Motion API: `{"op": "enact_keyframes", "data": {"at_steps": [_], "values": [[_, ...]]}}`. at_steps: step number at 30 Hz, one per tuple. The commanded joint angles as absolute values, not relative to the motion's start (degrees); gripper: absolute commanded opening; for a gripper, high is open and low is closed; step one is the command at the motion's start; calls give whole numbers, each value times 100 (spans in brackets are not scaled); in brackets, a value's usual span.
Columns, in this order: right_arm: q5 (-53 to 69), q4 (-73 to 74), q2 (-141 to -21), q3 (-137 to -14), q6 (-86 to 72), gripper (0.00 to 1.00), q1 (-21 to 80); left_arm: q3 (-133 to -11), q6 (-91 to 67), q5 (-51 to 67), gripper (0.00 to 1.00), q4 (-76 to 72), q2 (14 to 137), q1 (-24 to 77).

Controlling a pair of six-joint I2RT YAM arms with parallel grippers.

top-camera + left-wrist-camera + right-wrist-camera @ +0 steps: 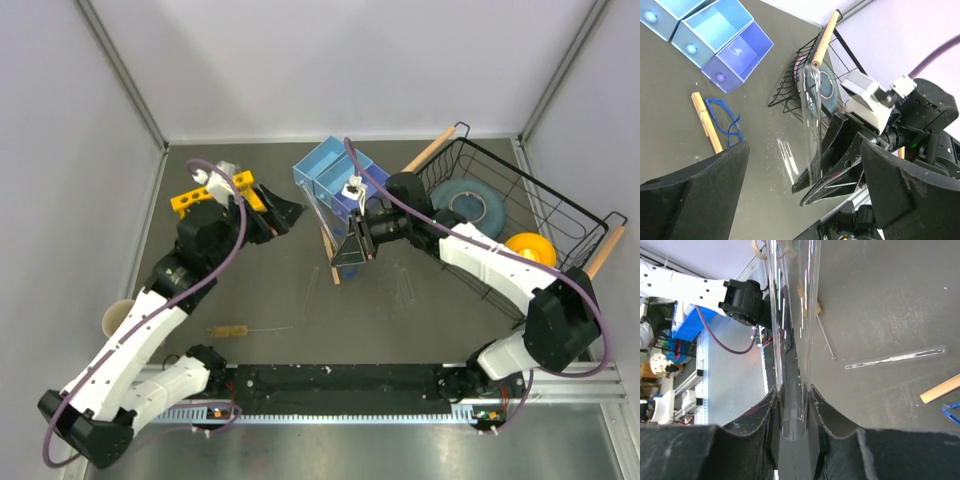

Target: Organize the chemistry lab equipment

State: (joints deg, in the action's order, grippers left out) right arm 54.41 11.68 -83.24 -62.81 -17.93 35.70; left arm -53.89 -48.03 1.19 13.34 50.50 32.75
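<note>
Dark counter, job barely begun by my judgement: right gripper (352, 250) clamped on one glass tube (790, 340) mid-counter before the far-edge blue boxes (330, 175), left gripper (283, 214) spread empty, while second glass tube (895, 357), wooden stick (706, 122), safety glasses (722, 118) and front-edge brush (230, 329) lie loose.

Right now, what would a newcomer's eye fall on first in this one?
The right gripper clamps a clear glass tube just in front of the blue trays. At right a black wire basket holds a grey-blue plate and a yellow bowl. The left gripper hangs open near a yellow rack.
</note>
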Motion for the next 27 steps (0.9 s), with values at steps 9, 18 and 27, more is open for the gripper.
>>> {"op": "enact_keyframes", "data": {"at_steps": [9, 18, 27], "values": [[5116, 1986, -7726, -6179, 184, 4, 4034, -6969, -3779, 3716, 95, 2971, 6054, 1731], [5054, 2127, -7725, -6187, 439, 5, 4104, -7031, -3867, 4262, 68, 2857, 6424, 1731], [4975, 2180, -7787, -6188, 571, 5, 4157, -6768, -4025, 4579, 50, 2611, 6460, 1731]]}}
